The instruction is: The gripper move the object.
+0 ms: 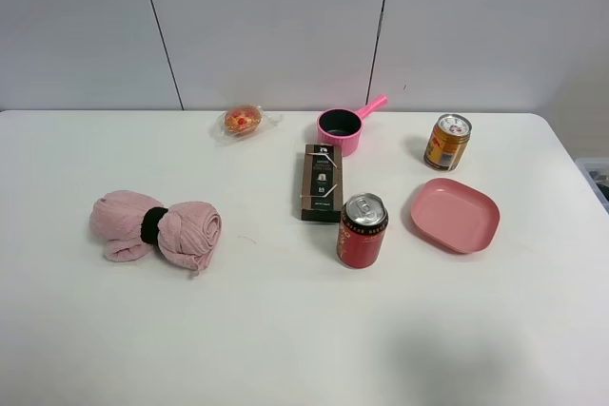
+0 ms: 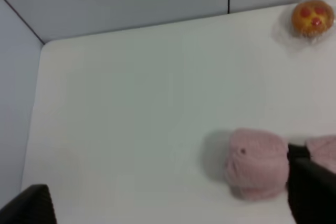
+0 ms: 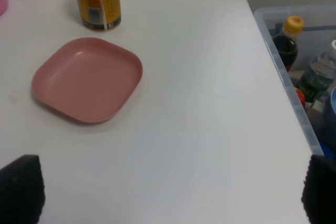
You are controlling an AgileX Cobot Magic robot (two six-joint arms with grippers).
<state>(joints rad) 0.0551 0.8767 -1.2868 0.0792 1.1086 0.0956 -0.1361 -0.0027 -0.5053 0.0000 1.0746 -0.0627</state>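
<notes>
The red drinks can (image 1: 363,230) with a black band and a silver pull-tab top stands upright near the middle of the white table (image 1: 285,330), between a dark box and a pink plate. It shows in neither wrist view. No arm shows in the exterior high view. In the left wrist view my left gripper (image 2: 170,203) has its black fingertips (image 2: 29,205) wide apart, empty, above the table's left part near a pink cloth. In the right wrist view my right gripper (image 3: 170,192) is likewise open and empty, above the table's right part near the pink plate.
A pink rolled cloth (image 1: 157,226) lies at the left, a wrapped orange bun (image 1: 244,121) and a pink saucepan (image 1: 343,127) at the back. A dark box (image 1: 322,182), a gold-orange can (image 1: 447,142) and a pink plate (image 1: 455,215) surround the red can. A bin of bottles (image 3: 307,72) stands beyond the table's right edge.
</notes>
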